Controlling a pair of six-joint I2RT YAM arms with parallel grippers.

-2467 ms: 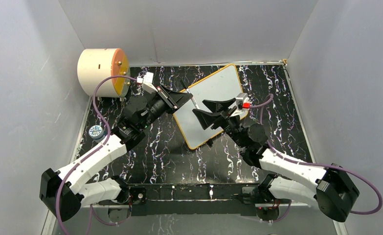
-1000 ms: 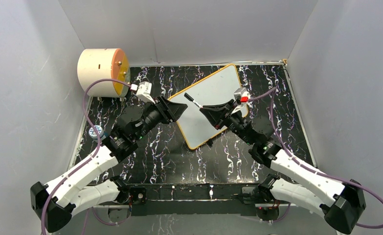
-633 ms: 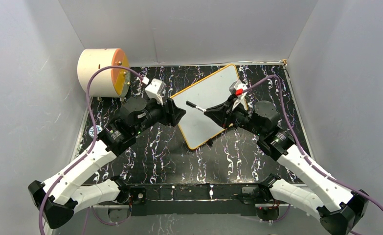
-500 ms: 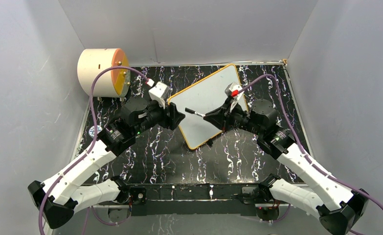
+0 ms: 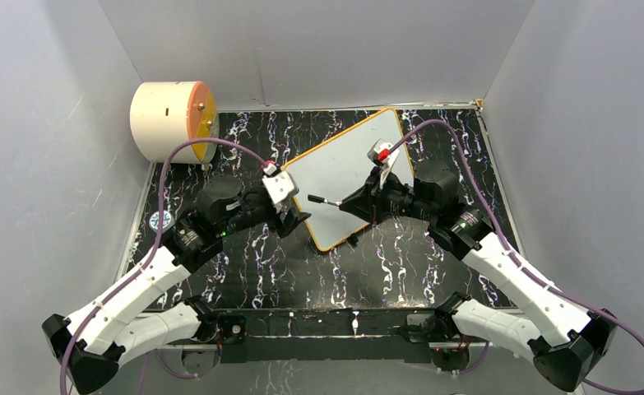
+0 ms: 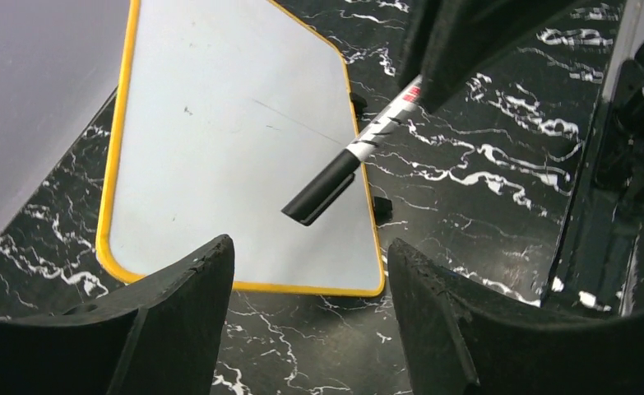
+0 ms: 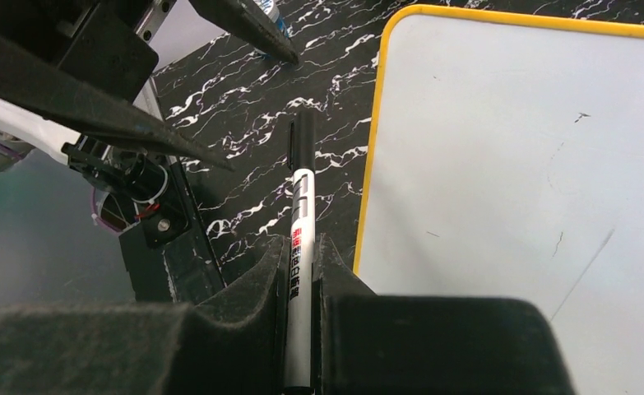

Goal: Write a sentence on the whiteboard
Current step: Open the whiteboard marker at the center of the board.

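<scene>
On the black white-veined marble-patterned tabletop [image 5: 261,255], toward its far middle, the flat white rectangular whiteboard with a thin orange-yellow frame [image 5: 359,156] lies turned corner-on to the arms, small black feet showing along its near right edge. Its face carries only a few faint scuffs and one thin line. The right gripper [image 5: 347,203] is clenched on a white marker pen with a black cap [image 5: 325,200], gripping the white barrel while the capped end juts out toward the left arm. From the overhead camera that capped end sits over the board's near left part; from the left wrist camera it appears over the board beside the frame. Whether the cap touches the surface cannot be told. The left gripper [image 5: 294,218] hangs just beside the board's near left edge, its jaws parted with nothing between them and facing the marker pen. A cream cylinder with an orange face [image 5: 170,119] stands at the far left corner, well apart from the whiteboard.
</scene>
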